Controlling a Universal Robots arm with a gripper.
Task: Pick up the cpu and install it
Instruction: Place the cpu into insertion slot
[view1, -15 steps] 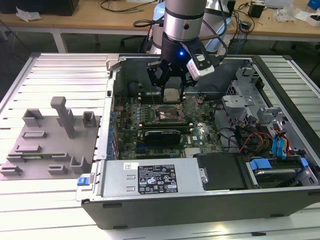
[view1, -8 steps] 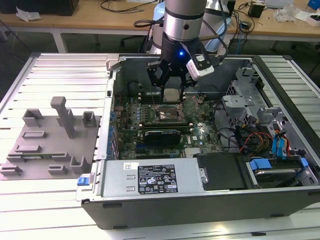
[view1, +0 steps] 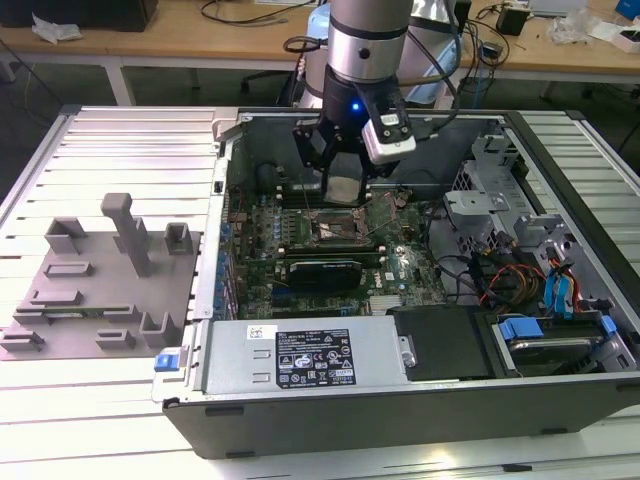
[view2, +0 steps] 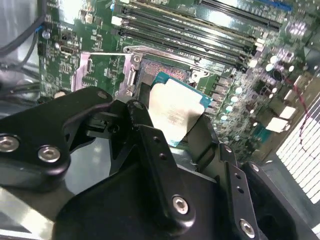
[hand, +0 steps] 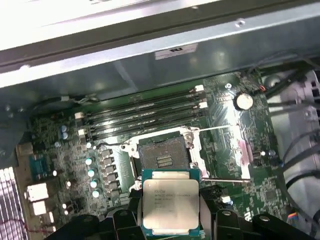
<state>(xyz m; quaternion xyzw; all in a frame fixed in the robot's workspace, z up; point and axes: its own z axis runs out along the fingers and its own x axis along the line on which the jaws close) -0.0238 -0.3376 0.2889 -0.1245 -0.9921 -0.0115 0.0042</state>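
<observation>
Exterior view: black gripper (view1: 345, 196) clamps the flat, silver-topped cpu (view1: 343, 186) above the metal-framed socket (view1: 335, 232). Second wrist view: square, green-edged cpu (view2: 176, 111) between matte fingers (view2: 150, 145). First wrist view: cpu (hand: 170, 204) lid bears faint print, probably part markings.

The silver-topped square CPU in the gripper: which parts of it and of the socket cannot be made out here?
Second wrist view: the black gripper hides one edge of the flat square silver-topped CPU.
Both wrist views: the CPU's underside faces away from the camera.
Exterior view: the pins of the dark square metal-framed socket are too small to see.
</observation>
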